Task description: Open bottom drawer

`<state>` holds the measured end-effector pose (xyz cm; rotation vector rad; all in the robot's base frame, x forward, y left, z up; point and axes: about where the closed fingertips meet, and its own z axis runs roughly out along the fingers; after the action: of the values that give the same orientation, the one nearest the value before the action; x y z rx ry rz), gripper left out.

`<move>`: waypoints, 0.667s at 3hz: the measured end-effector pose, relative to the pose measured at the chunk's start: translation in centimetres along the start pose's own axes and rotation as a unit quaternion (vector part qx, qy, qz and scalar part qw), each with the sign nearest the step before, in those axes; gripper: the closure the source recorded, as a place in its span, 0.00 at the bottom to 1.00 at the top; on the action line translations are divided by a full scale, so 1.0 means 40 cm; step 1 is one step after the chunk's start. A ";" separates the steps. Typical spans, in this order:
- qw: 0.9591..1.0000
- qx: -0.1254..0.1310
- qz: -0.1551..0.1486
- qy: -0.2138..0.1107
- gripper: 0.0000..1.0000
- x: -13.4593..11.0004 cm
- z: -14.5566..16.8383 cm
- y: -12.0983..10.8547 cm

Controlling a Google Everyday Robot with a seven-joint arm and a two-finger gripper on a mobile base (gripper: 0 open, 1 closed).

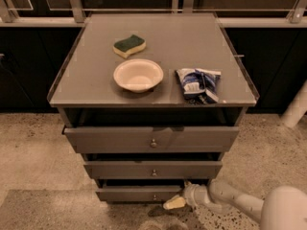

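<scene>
The bottom drawer [134, 194] is the narrowest grey front, lowest in the cabinet, with a small round knob [154, 197] at its centre. It stands slightly pulled out, like the two drawers above it. My gripper [176, 201] comes in from the lower right on a white arm and sits at the drawer's right end, just right of the knob and low against the front. Its pale fingertips [173, 203] point left along the drawer face.
The grey cabinet top [96, 80] holds a green and yellow sponge [129, 45], a cream bowl [138, 74] and a blue and white chip bag [199, 84]. The middle drawer [152, 169] and top drawer [151, 139] sit above. Speckled floor [33, 147] surrounds the cabinet; dark cabinets stand behind.
</scene>
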<state>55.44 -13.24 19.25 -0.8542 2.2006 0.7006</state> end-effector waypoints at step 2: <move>0.998 -0.058 0.024 0.030 0.00 0.043 -0.050 0.074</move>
<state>51.54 -13.32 19.93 -0.8942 2.2589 0.8429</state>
